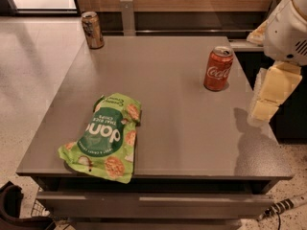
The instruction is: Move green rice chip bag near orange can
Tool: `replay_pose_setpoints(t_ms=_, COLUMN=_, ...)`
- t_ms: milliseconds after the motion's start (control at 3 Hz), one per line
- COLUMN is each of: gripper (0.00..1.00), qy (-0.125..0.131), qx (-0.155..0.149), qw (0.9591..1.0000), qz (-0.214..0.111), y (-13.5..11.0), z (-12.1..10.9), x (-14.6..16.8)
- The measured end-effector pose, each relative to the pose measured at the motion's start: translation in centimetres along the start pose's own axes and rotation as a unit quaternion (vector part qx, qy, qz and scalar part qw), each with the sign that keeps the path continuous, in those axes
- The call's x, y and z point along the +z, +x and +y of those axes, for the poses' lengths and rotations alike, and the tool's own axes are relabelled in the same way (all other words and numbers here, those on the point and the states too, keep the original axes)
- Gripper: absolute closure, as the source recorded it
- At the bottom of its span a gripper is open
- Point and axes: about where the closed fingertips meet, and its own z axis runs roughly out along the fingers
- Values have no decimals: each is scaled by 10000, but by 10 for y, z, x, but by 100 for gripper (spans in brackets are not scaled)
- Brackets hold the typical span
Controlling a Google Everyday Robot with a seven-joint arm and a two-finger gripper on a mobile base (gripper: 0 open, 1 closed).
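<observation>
The green rice chip bag lies flat near the table's front left corner, its dark-green oval and white lettering facing up. An orange-brown can stands upright at the table's far left corner, well apart from the bag. My gripper, cream-coloured under the white arm, hangs in the air at the table's right edge, far from the bag and holding nothing that I can see.
A red Coca-Cola can stands upright at the back right of the grey table. A wooden wall and a metal post run behind the table. A cable lies on the floor at the front right.
</observation>
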Motion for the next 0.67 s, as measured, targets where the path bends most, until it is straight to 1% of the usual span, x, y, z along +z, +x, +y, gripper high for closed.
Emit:
replay_pose_setpoints(t_ms=333, gripper=0, qy=-352, qx=-237, qw=9991, qz=-61, y=-30, z=0, x=36)
replay_pose_setpoints(t_ms=667, gripper=0, qy=-748, qx=-756, qw=9938, qz=-336, y=-70, z=16, x=77)
